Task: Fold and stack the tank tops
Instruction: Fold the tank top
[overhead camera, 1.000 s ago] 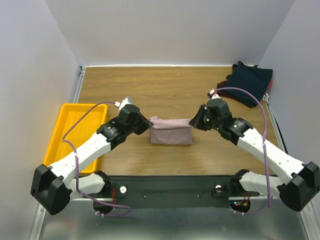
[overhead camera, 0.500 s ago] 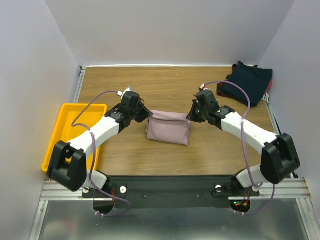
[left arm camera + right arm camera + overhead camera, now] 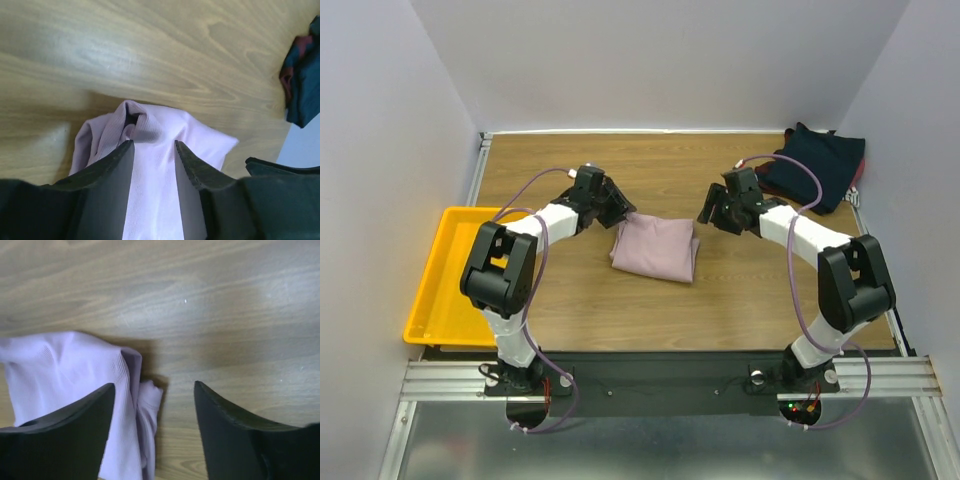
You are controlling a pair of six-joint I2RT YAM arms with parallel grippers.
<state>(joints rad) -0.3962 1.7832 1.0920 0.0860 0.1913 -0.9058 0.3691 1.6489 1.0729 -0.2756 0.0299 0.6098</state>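
A dusty pink tank top [image 3: 655, 250] lies folded in a small rectangle at the middle of the table. My left gripper [image 3: 622, 211] hovers at its far left corner, open; in the left wrist view the pink top [image 3: 200, 140] shows between and beyond the left gripper [image 3: 152, 145], whose jaws stand apart. At the far right corner my right gripper [image 3: 706, 213] is open too. The right wrist view has the pink top's [image 3: 60, 370] bunched edge between the wide jaws of the right gripper [image 3: 154, 386]. Dark navy tank tops [image 3: 816, 165] lie heaped at the back right corner.
A yellow tray [image 3: 440, 300] sits at the table's left edge, beside the left arm. The navy heap with a maroon edge [image 3: 302, 85] shows at the right of the left wrist view. White walls close in the table at the back and both sides.
Both grippers carried the pink top's near edge away from the bases, over the rest, then opened and let it go. The top now lies folded smaller, and both arms are stretched farther out.
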